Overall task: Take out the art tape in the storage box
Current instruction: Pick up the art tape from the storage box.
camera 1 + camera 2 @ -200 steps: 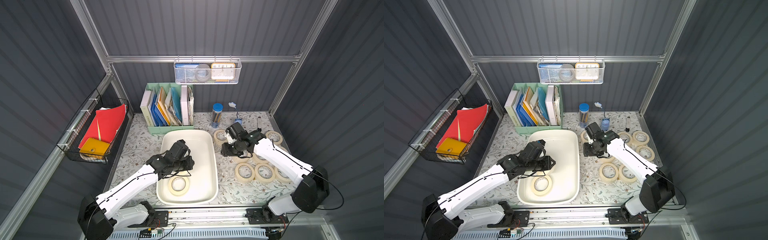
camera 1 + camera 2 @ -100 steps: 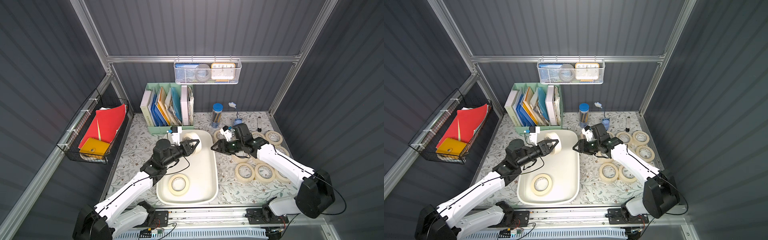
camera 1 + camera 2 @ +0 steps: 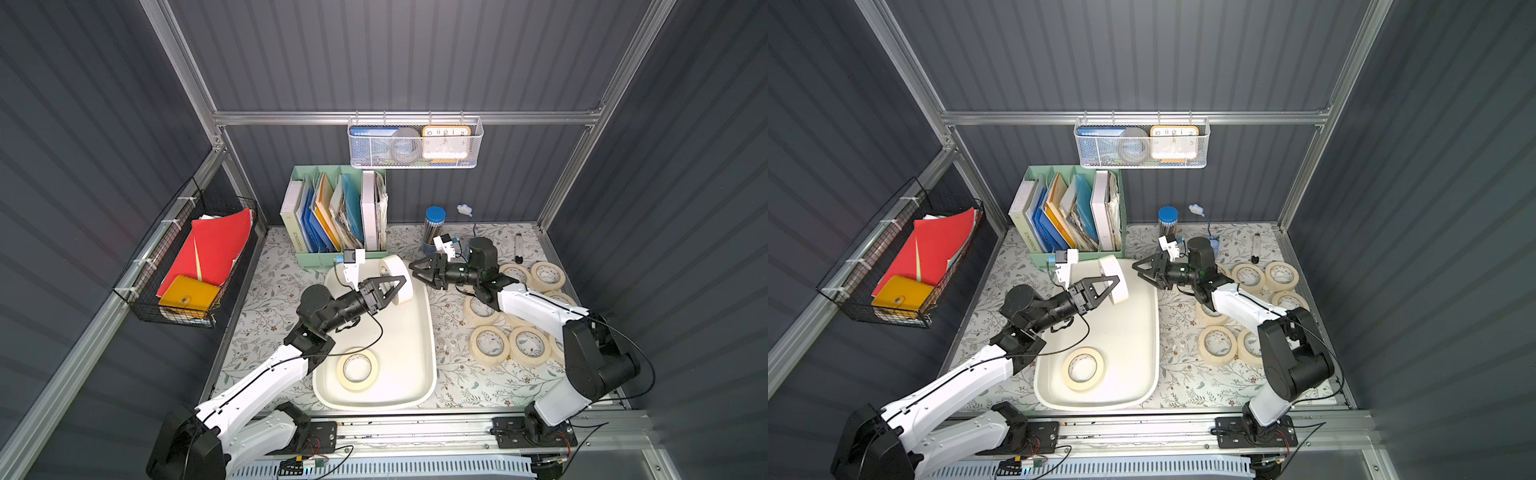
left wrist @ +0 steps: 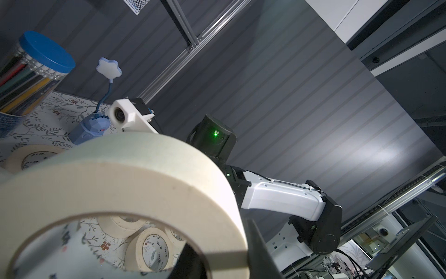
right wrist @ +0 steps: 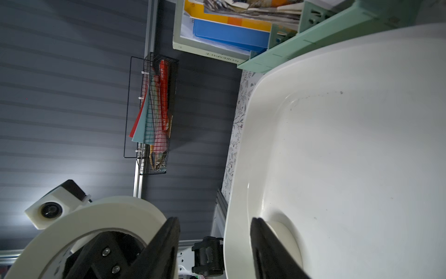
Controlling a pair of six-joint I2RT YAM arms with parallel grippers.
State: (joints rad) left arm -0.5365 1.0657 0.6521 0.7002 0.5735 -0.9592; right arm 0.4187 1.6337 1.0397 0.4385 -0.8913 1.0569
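My left gripper (image 3: 392, 291) is shut on one cream art tape roll (image 3: 397, 278), pinching its wall and holding it on edge above the far end of the storage box (image 3: 432, 332). In the left wrist view this roll (image 4: 120, 183) fills the foreground. A second roll (image 3: 357, 369) lies flat in the box near its front. My right gripper (image 3: 415, 272) stands open just right of the held roll, pointing at it without touching. The right wrist view shows its fingers (image 5: 166, 241) apart, with the held roll (image 5: 96, 217) beyond. Several more rolls (image 3: 490, 345) lie on the table to the right.
A mint-green file holder (image 3: 336, 220) stands right behind the box. A blue-lidded pencil jar (image 3: 434, 224) and a marker (image 3: 518, 248) sit at the back right. A black wire basket (image 3: 199, 257) hangs on the left wall, a white mesh basket (image 3: 415, 145) on the back rail.
My left gripper has come up out of the box with a roll and carried it to the far end, turned rightward. My right gripper has swung left to face it.
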